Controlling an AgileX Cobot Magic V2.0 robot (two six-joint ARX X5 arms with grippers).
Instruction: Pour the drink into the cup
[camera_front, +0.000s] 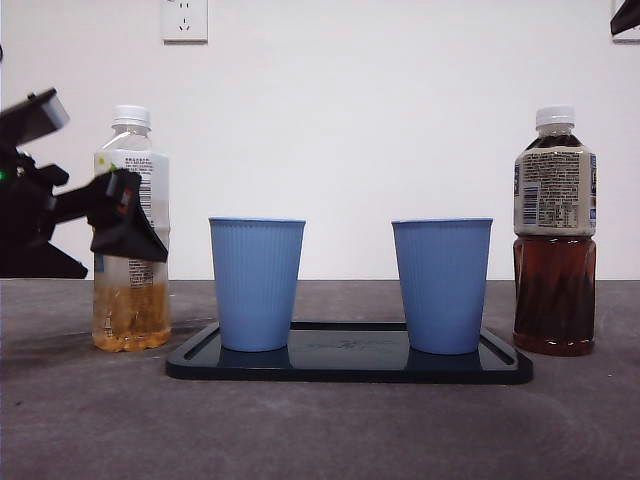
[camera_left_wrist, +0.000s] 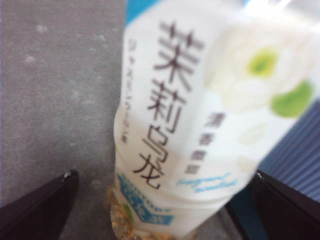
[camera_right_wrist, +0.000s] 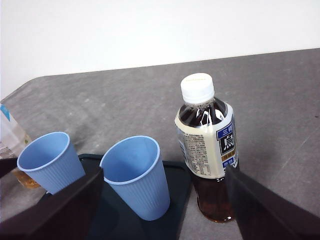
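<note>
Front: our left tool (camera_front: 125, 222) reaches the pale bottle (camera_front: 132, 280), capped, beside tray (camera_front: 350, 368) with two cups (camera_front: 256, 285).
Left wrist: jaws wide, straddling the bottle (camera_left_wrist: 200, 125), ungripped.
Right wrist: right tool (camera_right_wrist: 165, 210) spread wide, waiting above dark bottle (camera_right_wrist: 207, 150).

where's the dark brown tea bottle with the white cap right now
In the front view the dark brown tea bottle stands on the grey table at far right, just beyond the black tray's right end.

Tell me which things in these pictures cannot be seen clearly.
- Pale tea bottle: front view, left gripper covers the label's middle; left wrist view, blurred, cap beyond the edge.
- Dark tea bottle: right wrist view, base partly behind a jaw.
- Cups: front view, insides not visible.
- Right gripper: only its open jaws show.
</note>
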